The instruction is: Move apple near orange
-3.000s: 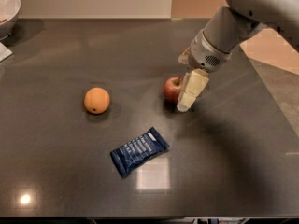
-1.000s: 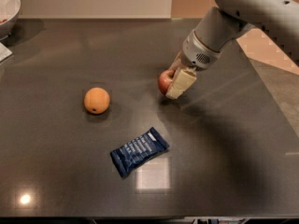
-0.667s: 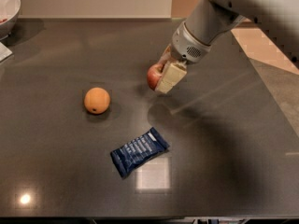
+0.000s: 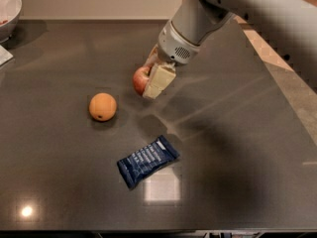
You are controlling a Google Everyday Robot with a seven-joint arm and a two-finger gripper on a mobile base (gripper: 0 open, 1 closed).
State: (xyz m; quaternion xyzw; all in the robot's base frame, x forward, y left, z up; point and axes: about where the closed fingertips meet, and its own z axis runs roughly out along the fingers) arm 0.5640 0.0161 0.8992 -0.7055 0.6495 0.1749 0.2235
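Grey arm (image 4: 237,4) slants down from the top right over the dark worktop (image 4: 257,148). The tool (image 4: 149,77) sits a bit left of centre, towards the back half. It's clenched on the apple (image 4: 139,79): one cream-coloured finger (image 4: 158,81) lies across the apple's right side, and the other shows only as a sliver behind the fruit's top. Approx. half the red skin w/ yellowish streaks is visible on the left. The apple looks lifted off the worktop, since a dark shadow patch lies apart from it, lower down towards the packet.

The orange (image 4: 102,106) rests on the worktop to the lower left of the apple, near it but not touching, w/ a strip of bare surface between the two. There's a small dark spot near its bottom.

A blue packet (image 4: 147,161) w/ white print lies flat and tilted in front of both fruits, well apart from the tool. At the far back-left corner is the edge of a pale bowl (image 4: 9,11); can't tell what's in it. Just below that, a white scrap (image 4: 4,56) pokes in at the left edge.
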